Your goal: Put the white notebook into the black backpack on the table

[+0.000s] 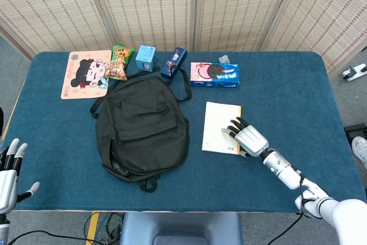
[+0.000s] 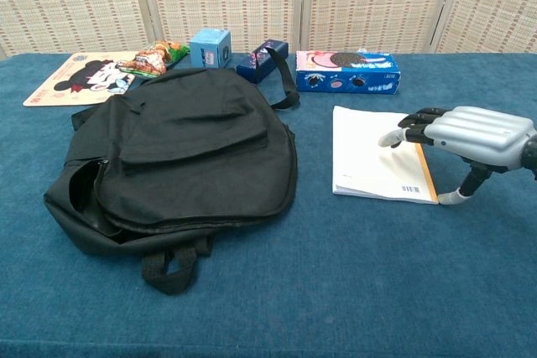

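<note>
The white notebook [image 1: 217,125] [image 2: 372,161] lies flat on the blue table, just right of the black backpack [image 1: 142,127] [image 2: 176,157]. That backpack lies flat with its front pocket up and its zip gaping along the left side. My right hand [image 1: 248,139] [image 2: 463,130] reaches in from the right, its fingers spread over the notebook's right part. Its thumb points down at the book's near right corner, and nothing is gripped. Off the table's near left corner, my left hand [image 1: 10,171] hangs open with fingers up; the chest view does not show it.
Along the far edge sit a cartoon mat [image 1: 85,74], a snack bag [image 1: 119,62], a light blue box [image 1: 145,57], a dark blue box [image 1: 174,62] and a blue cookie box [image 1: 214,75] [image 2: 346,70]. A folding screen stands behind the table.
</note>
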You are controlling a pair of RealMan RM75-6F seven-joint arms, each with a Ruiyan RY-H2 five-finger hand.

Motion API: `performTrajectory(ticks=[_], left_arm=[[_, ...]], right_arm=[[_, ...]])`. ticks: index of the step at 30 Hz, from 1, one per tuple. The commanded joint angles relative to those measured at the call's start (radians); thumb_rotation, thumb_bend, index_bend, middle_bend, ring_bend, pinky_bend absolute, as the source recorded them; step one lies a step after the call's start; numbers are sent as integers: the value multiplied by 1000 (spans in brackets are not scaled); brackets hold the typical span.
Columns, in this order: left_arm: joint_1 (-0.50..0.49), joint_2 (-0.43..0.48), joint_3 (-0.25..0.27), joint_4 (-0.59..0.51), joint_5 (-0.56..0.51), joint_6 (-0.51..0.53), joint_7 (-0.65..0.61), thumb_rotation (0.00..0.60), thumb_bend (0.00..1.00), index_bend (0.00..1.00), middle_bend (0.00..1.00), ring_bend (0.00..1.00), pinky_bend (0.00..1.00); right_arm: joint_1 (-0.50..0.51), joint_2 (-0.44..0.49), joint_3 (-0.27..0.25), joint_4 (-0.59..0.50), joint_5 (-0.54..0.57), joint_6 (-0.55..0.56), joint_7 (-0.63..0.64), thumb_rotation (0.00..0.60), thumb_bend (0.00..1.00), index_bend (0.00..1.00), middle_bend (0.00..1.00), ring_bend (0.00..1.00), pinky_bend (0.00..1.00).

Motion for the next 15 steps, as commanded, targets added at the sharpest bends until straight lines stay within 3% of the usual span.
performTrajectory(ticks=[1, 11, 15], left_arm=[[1, 0, 1, 1, -2, 0, -2, 600, 185, 1, 0, 0, 0], [0, -4, 1, 9, -2, -5, -12, 600, 185, 1, 0, 0, 0], [2, -4, 1, 11, -3, -5, -15, 600, 185, 1, 0, 0, 0]], right_arm=[[1, -1, -3, 0, 1, 0, -2, 600, 108, 141, 190, 57, 49], [16, -15, -4, 6, 8, -5, -9, 600, 113, 141, 190, 57, 48], [26, -28, -4, 14, 7, -7, -5, 600, 190, 140, 195, 57, 48]])
